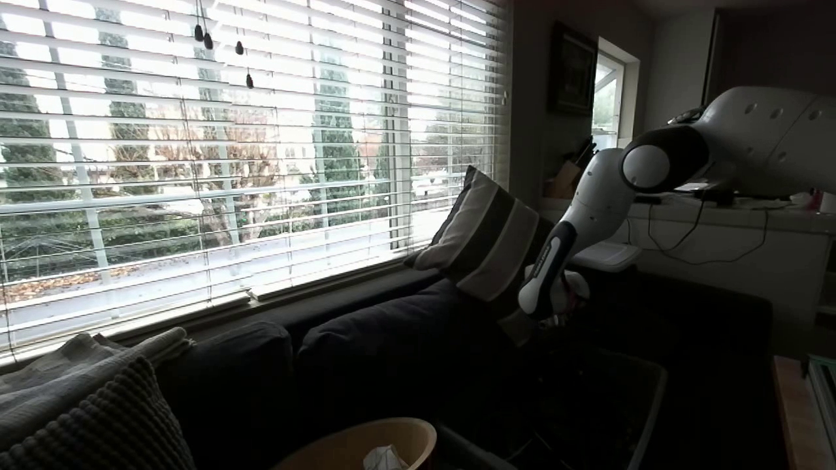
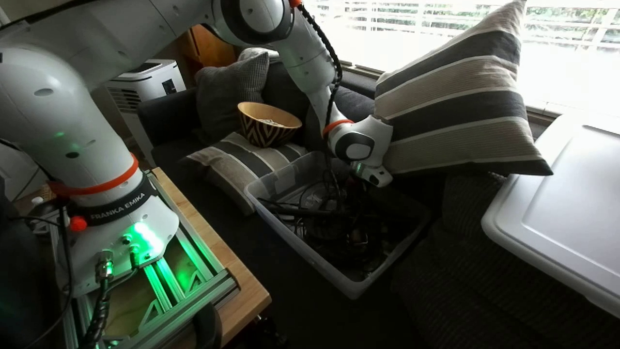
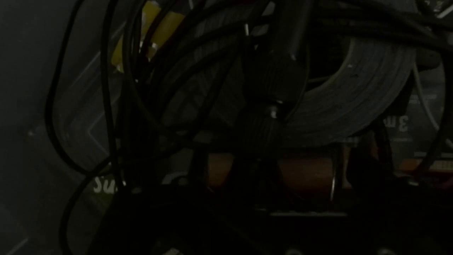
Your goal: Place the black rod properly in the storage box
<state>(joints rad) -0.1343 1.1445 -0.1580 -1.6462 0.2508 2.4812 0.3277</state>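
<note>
Your black gripper (image 3: pixel 249 177) is at the black cylindrical rod (image 3: pixel 274 76) in the translucent plastic box (image 2: pixel 310 255); you can't tell its jaws' state.

The black rod (image 3: pixel 274 79) extends from the far side over a grey roll (image 3: pixel 375 90) toward my dark pincer (image 3: pixel 276 198), whose jaws I can't make out. I see black cables (image 3: pixel 103 60) looping over the roll, a yellow patch (image 3: pixel 171 23) far left, an orange-brown thing (image 3: pixel 306 168) nearer me and white lettering (image 3: pixel 396 123) right.

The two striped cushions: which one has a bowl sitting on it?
The low striped cushion beside the storage box: the patterned bowl sits on it. The other striped cushion stands tilted up by the window.
</note>
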